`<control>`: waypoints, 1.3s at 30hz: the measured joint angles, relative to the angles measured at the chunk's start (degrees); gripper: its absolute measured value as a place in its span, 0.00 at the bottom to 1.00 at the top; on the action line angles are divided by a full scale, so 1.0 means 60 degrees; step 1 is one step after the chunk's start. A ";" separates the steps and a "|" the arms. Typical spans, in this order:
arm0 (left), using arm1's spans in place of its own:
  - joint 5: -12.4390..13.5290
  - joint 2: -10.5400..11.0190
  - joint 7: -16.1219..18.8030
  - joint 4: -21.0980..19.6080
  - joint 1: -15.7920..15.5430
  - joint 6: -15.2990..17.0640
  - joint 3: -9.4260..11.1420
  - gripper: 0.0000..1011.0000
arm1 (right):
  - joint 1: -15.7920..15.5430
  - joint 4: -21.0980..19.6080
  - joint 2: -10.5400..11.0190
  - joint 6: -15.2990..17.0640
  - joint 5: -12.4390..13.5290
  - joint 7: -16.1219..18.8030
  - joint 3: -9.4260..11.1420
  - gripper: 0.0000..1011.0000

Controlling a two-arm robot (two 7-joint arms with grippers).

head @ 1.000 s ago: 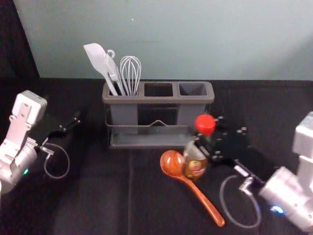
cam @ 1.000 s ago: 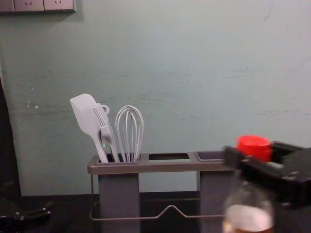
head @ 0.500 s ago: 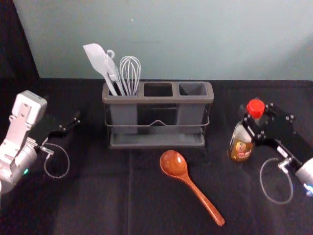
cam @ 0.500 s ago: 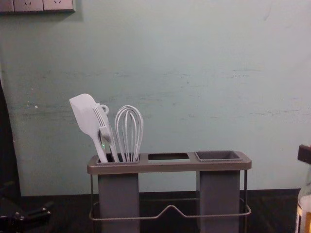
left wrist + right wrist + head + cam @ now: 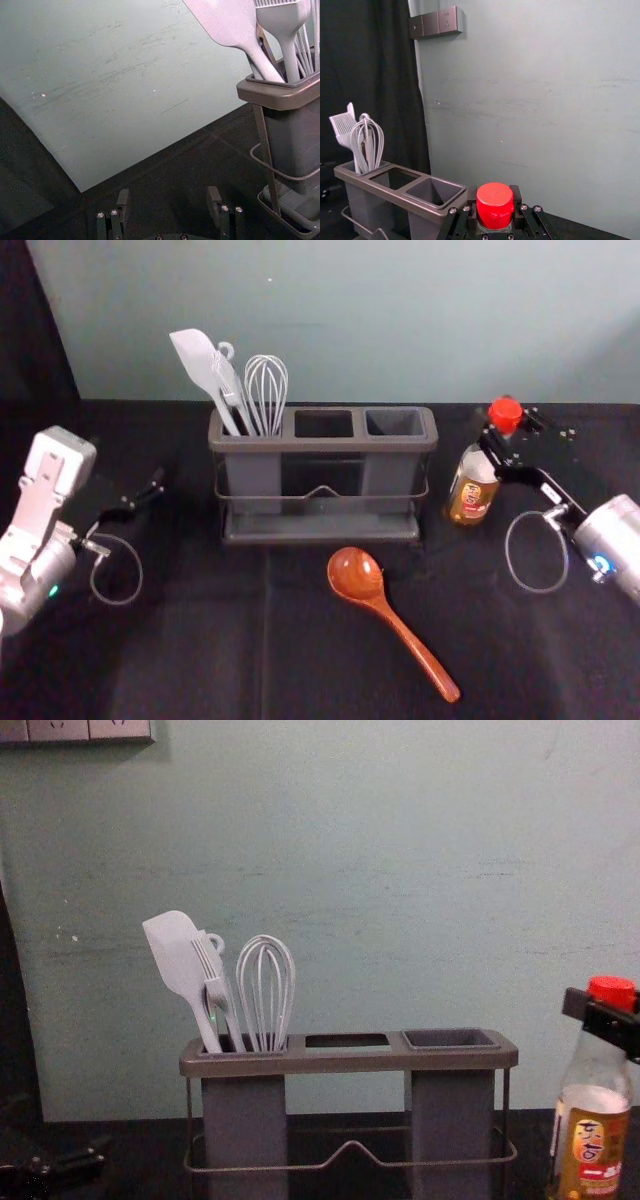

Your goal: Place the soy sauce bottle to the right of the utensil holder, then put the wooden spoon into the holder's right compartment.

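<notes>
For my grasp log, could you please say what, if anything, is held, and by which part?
Right of the utensil holder, the right gripper holds the soy sauce bottle by its neck, just under the cap.

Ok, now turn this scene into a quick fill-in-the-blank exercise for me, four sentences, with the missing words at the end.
The soy sauce bottle has a ____ cap. The robot's ____ gripper holds that bottle. In the head view, the whisk stands in the ____ compartment of the utensil holder. A wooden ____ lies on the table, in front of the holder.
Missing words: red; right; left; spoon.
</notes>
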 joint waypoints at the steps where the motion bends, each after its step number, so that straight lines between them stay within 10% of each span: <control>1: 0.0000 0.0000 0.0000 0.0000 -0.0001 0.0000 0.0000 0.99 | 0.0060 0.0060 -0.0029 0.0010 -0.0002 0.0001 -0.0030 0.38; 39: 0.0000 0.0000 0.0000 0.0000 0.0000 0.0000 0.0000 0.99 | 0.1144 0.2446 -0.0758 -0.0952 0.0166 0.0485 -0.0316 0.39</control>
